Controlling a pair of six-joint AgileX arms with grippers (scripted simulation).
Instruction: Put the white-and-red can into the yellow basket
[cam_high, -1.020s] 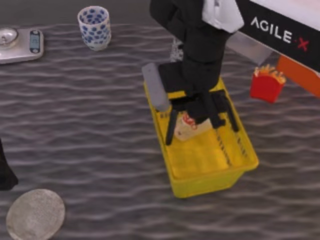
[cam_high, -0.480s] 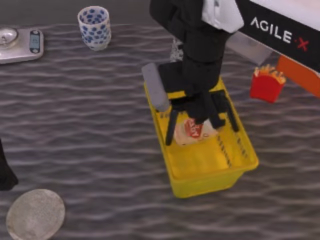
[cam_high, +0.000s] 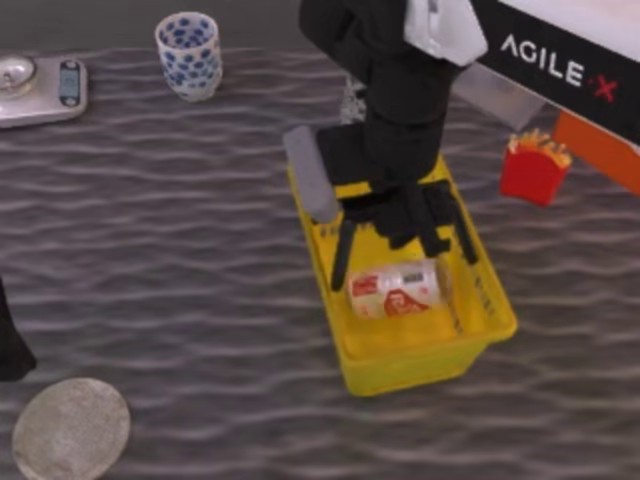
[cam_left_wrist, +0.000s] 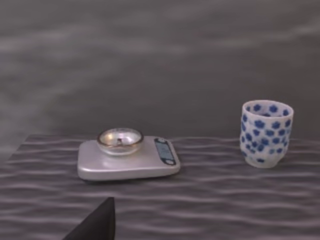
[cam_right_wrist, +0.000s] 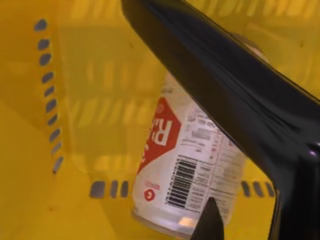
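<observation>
Two black fingers of the right gripper (cam_high: 402, 232) stand spread apart and gripping nothing, hanging over the large yellow slotted plastic basket (cam_high: 490, 325). Just below them, the small white-and-red cylindrical can (cam_high: 394, 289) lies on its side on the basket floor, free of the fingers. My left arm sits parked at the table's left edge; whether its jaws are parted or closed, I cannot tell.

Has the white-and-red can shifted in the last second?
Yes. The white-and-red can dropped clear of the right gripper toward the yellow basket's near wall, now lying on its side.
</observation>
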